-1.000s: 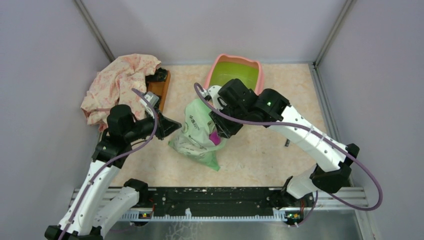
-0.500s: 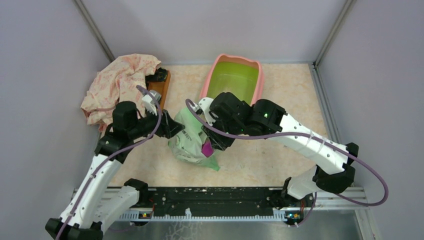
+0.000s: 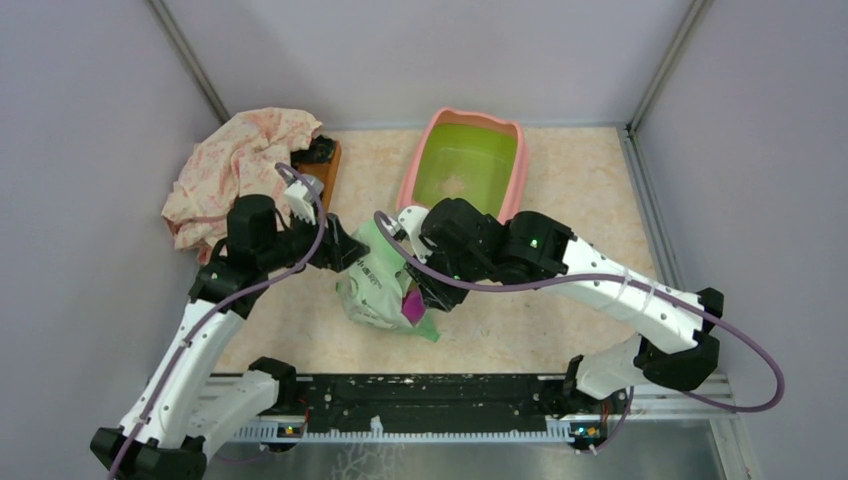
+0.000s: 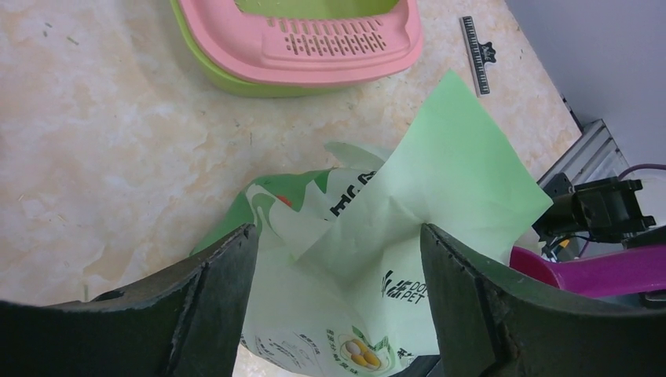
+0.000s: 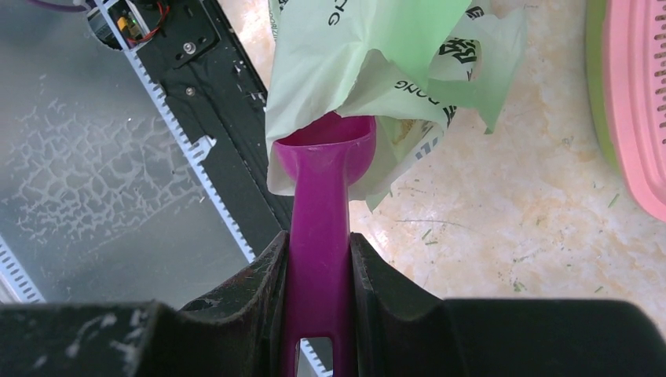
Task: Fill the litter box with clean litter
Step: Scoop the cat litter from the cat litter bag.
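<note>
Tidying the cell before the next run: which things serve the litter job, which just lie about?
In use: litter box, green bag, magenta scoop in the right gripper, left gripper open at the bag.
Lying about: floral cloth, wooden board, small black ruler.

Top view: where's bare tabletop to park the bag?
Bare table between the litter box and the right wall; also near strip between bag and base rail, partly under the right arm. Crowded left to centre: cloth, left gripper, right gripper at bag.
</note>
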{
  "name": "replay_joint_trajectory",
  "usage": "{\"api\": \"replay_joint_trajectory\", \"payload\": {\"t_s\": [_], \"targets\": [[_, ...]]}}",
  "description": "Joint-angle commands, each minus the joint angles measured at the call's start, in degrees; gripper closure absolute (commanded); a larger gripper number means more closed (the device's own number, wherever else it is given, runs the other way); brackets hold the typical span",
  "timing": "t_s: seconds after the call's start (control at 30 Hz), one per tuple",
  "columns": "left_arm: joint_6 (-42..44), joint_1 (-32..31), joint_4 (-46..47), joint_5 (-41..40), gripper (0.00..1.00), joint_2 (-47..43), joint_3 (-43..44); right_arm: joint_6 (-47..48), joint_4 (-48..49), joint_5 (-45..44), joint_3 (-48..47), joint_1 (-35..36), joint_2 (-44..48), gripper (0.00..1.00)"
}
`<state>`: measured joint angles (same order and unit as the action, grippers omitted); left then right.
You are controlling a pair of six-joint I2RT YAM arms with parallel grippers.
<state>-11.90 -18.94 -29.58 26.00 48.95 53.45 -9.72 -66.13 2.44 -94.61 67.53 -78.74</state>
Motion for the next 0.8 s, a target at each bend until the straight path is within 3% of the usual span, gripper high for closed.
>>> {"api": "replay_joint_trajectory", "payload": {"t_s": [0.0, 0.1, 0.3, 0.4, 0.77], "targets": [[0.13, -0.04, 2.33, 2.08, 0.2, 0.57, 1.19, -1.14, 3.46, 3.6, 0.27, 1.29, 2.05, 1.0], [-0.08, 0.02, 2.99, 3.77, 0.3, 0.83, 1.15, -0.94, 3.63, 3.62, 0.56, 1.29, 2.16, 1.0], [0.35, -0.12, 2.8, 6.98, 0.79, 2.42, 0.72, -0.71, 3.99, 3.69, 0.95, 1.29, 2.65, 1.0], [0.71, -0.06, 1.85, 6.65, 0.98, 1.99, 1.19, -0.33, 3.44, 3.22, 1.01, 1.29, 2.8, 1.0], [0.96, -0.05, -1.33, 0.88, 1.0, -1.35, 3.33, 1.82, -0.08, 1.96, -0.97, -2.63, 2.19, 1.0]]}}
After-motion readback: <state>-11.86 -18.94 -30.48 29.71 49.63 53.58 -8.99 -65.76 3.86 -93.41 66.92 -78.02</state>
